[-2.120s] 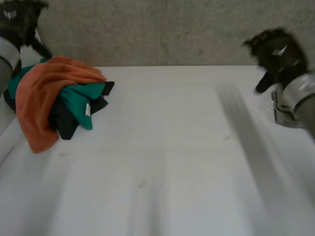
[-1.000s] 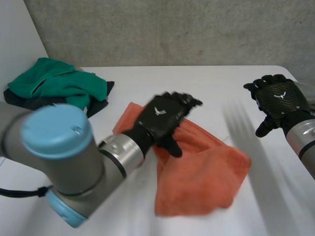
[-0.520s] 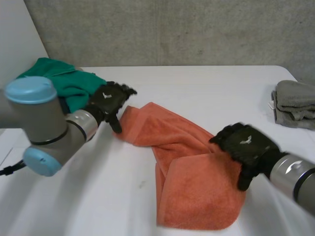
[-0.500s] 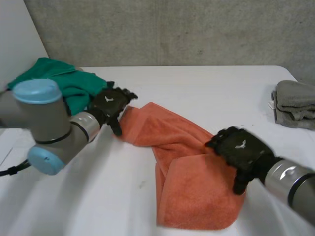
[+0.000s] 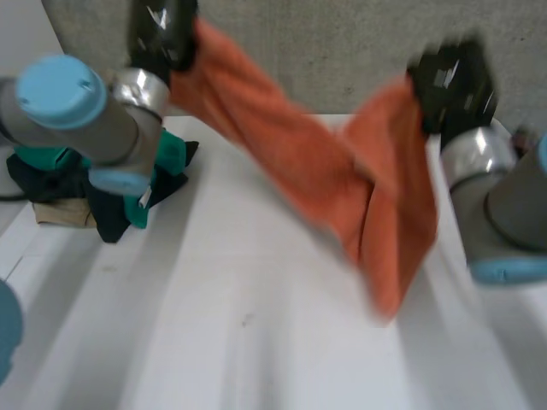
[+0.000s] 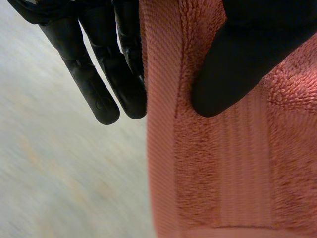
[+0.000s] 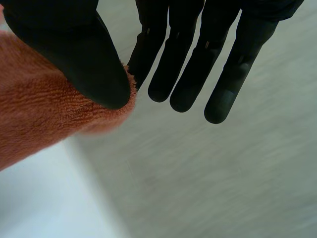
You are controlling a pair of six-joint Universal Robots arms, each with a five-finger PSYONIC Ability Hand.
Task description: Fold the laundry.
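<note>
An orange towel (image 5: 342,171) is stretched in the air above a white table (image 5: 256,342), held at both ends. At the upper left of the head view, the left hand (image 5: 162,30) grips one end. Its wrist view shows the thumb (image 6: 237,64) clamped on the towel's hemmed edge, with the fingers (image 6: 99,84) just beside it. At the upper right, the right hand (image 5: 449,77) pinches a corner between thumb and one finger, the others straight. The towel sags between them. At the left edge lies a heap of green and black clothes (image 5: 120,213) with a small white tag (image 5: 143,198), its writing too small to read.
</note>
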